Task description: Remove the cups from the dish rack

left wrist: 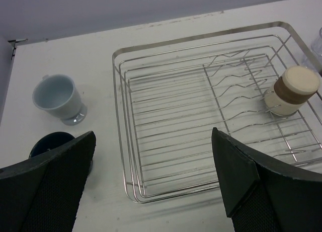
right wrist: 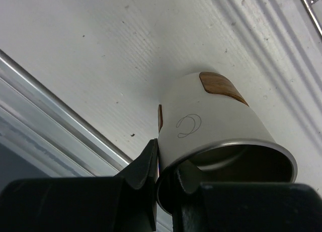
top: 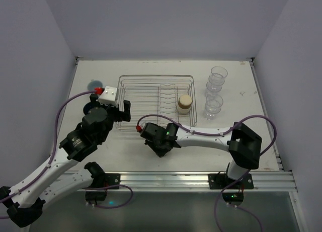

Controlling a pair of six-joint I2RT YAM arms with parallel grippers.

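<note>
Right claw [right wrist: 161, 167], low over the white worktop [top: 241, 106] just in front of the rack: pressed nearly together, pinching the rim of a cream cup with wood-brown patches [right wrist: 211, 121], one finger inside and one outside. The cup's base points at the worktop; can't tell if it touches. The inside looks metallic.

Left claw [left wrist: 151, 159], by the rack's near left corner: spread wide, holding nothing.

Rectangular silver wire dish rack [left wrist: 121, 116], mid-worktop: one cream cup with a brown band [left wrist: 292, 91] stands upside down on its right side.

Left of the rack, on the worktop: a dark blue cup [left wrist: 50, 140], partly hidden behind a left finger; past it a pale blue-white cup [left wrist: 58, 98], upright.

Right of the rack: clear plastic tumblers [top: 215, 91], upright, close together in a row running away from the arms.
</note>
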